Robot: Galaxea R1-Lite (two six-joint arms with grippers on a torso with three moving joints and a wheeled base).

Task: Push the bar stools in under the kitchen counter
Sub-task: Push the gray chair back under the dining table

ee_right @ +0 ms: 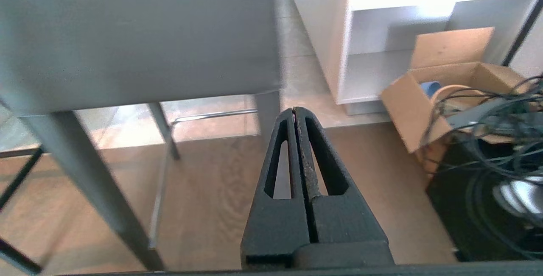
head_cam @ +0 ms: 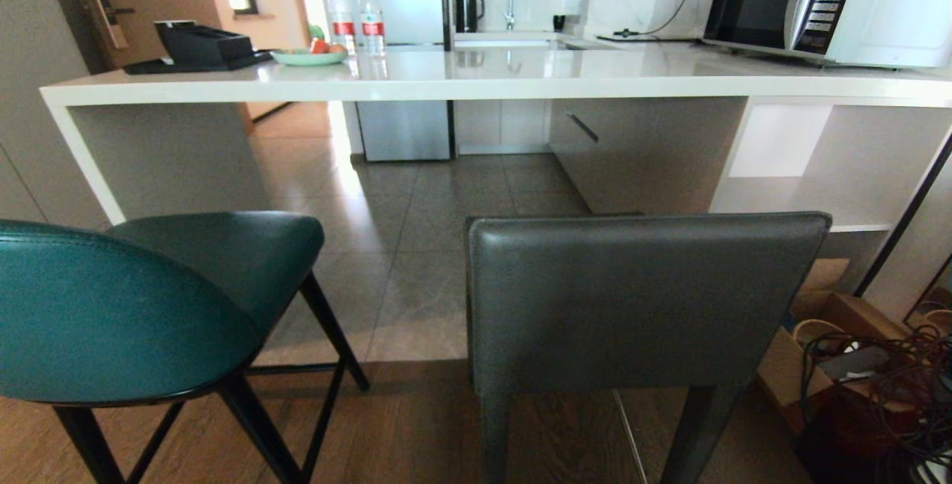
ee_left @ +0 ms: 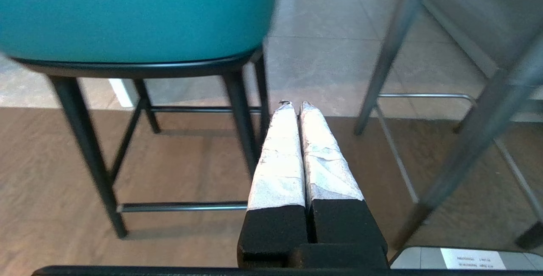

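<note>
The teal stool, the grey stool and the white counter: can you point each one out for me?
teal stool [head_cam: 111, 313]: head view, on the curved leather back.
grey stool [head_cam: 639, 298]: head view, on the flat back panel.
white counter [head_cam: 476, 86]: head view, on the thick front edge.

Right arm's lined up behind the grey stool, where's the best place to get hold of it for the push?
Take the grey stool by its flat upright back, coming from behind, the robot's side. That broad face squarely faces the counter. The right hand sits low by the thin legs, so I'd raise it first.
</note>
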